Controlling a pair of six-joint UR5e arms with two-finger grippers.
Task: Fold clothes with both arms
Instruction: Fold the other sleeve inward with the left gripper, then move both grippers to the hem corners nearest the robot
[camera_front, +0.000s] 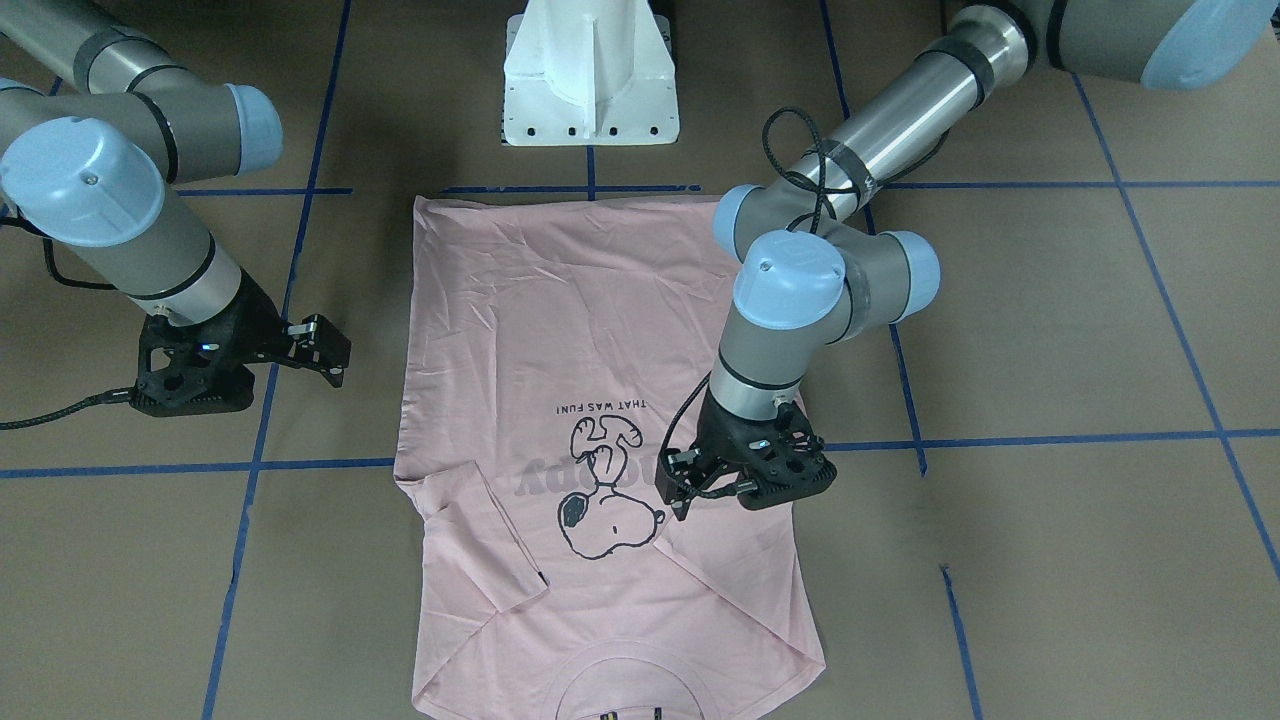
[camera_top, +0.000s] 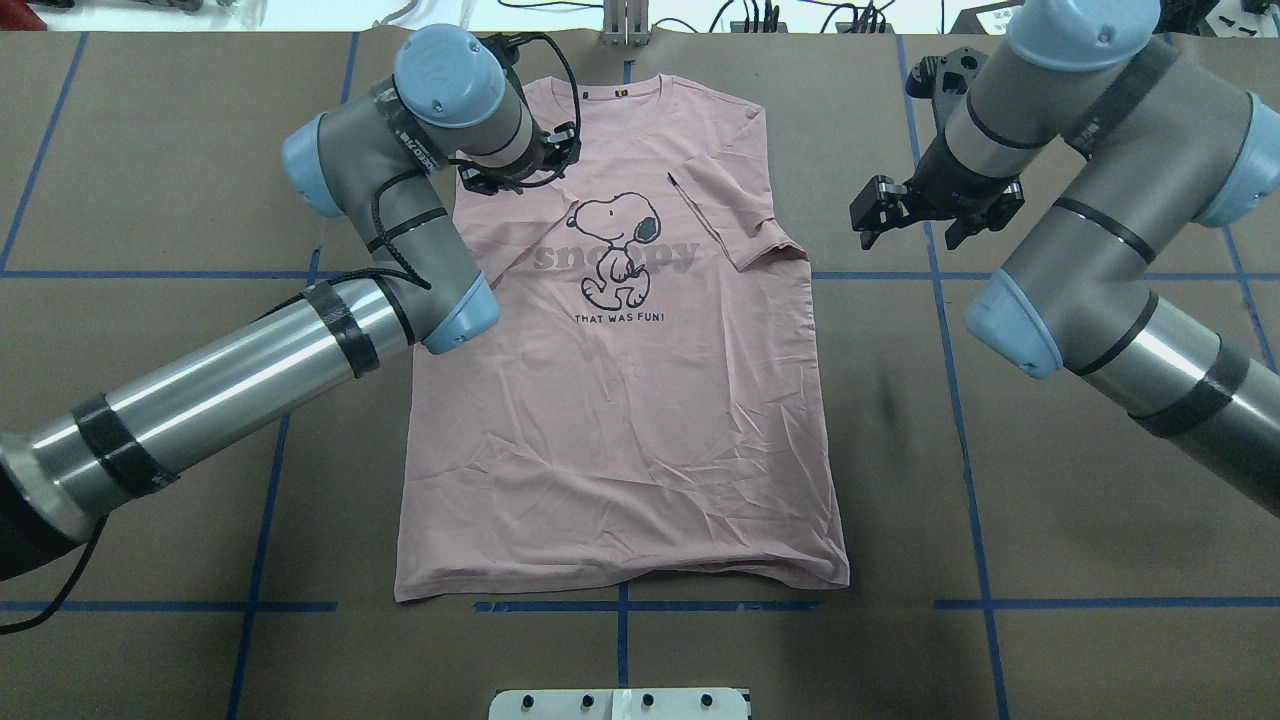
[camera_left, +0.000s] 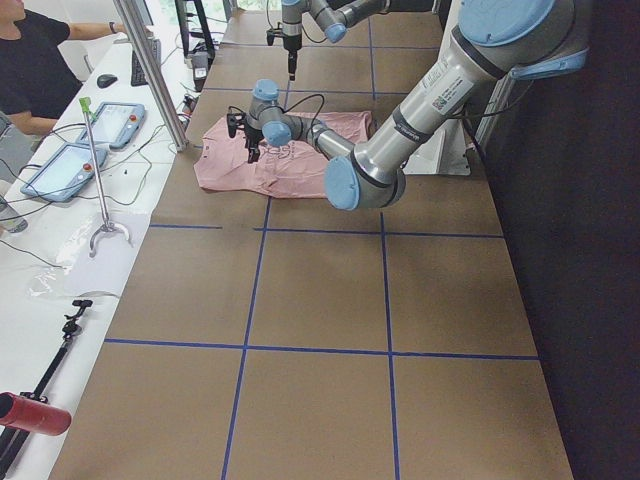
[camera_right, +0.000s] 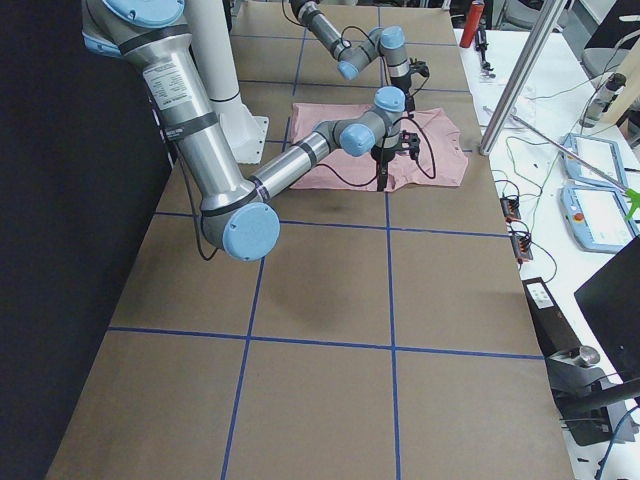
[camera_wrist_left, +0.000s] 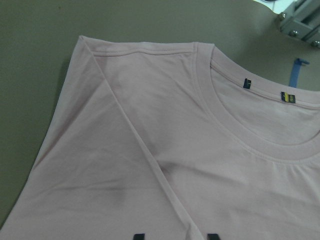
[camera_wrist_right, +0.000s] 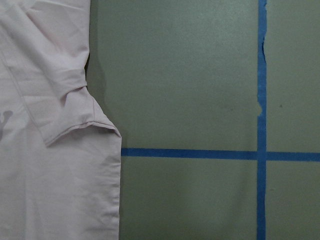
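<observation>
The pale pink T-shirt (camera_top: 620, 420) lies flat on the brown table, dog print up, collar at the far edge. Its sleeve (camera_top: 745, 225) on my right side is folded in over the front. The shirt also shows in the front view (camera_front: 560, 330) and both wrist views (camera_wrist_left: 150, 125) (camera_wrist_right: 40, 150). My left gripper (camera_top: 515, 170) hovers over the shirt's shoulder beside the collar, open and empty; its fingertips (camera_wrist_left: 139, 236) show apart at the bottom of the left wrist view. My right gripper (camera_top: 905, 215) is open and empty over bare table, right of the folded sleeve.
Blue tape lines (camera_top: 1100, 272) grid the brown table. The white pedestal base (camera_front: 590, 80) stands at the shirt's hem end. A bench with tablets (camera_left: 60, 170) and cables, and a seated person (camera_left: 30, 60), run along the table's far side.
</observation>
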